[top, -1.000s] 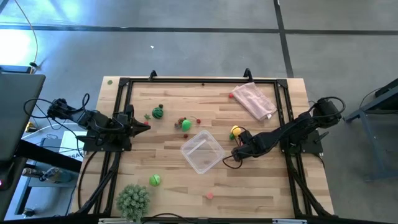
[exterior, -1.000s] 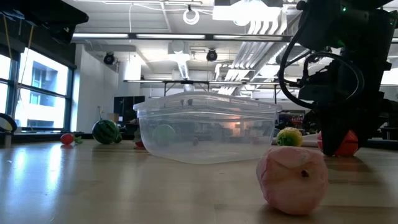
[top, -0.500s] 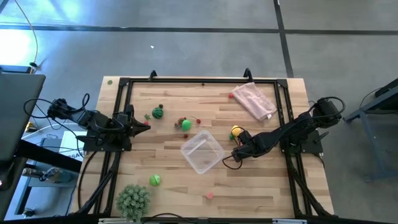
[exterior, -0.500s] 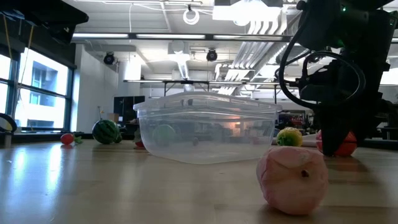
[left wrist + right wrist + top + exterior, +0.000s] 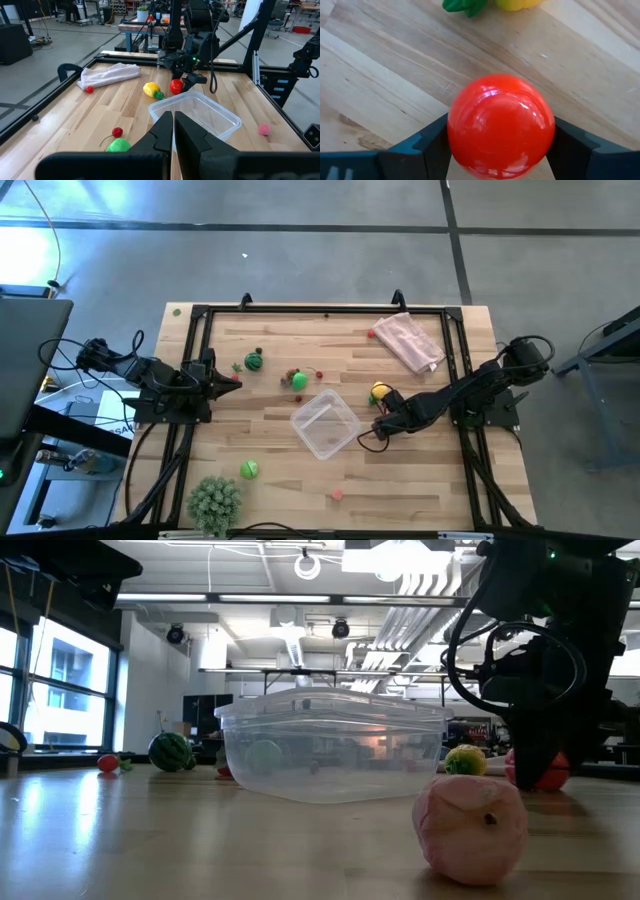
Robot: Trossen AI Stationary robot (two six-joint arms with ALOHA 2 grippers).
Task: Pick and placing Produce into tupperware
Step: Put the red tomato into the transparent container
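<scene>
Red ball: a smooth, glossy toy fruit sitting between the two fingers of the right end effector, a finger against each side of it. From the container it lies at about 3 o'clock in the high view, just beside the rim.
Grip state, right: grasping the red ball across its widest part; in the low view the ball appears close to the counter.
Handling: likely light, hard and slippery, and being round it could squirt out if the fingers sit off-centre. Best held across the middle, as it is now.
Yellow piece: a yellow toy with a green stem, just beyond the red ball, near but apart from it.
Container: clear plastic, open-topped, seemingly empty, mid-counter.
Pink piece: small, soft-looking, at about 6 o'clock from the container.
Other produce: a striped green melon and a green piece at about 11 o'clock, a green ball at about 7 o'clock.
Left end effector: clenched on nothing, waiting at the counter's 9 o'clock edge.
Pink cloth: at about 1 o'clock, well apart.
Spiky plant: at the 7 o'clock corner.
</scene>
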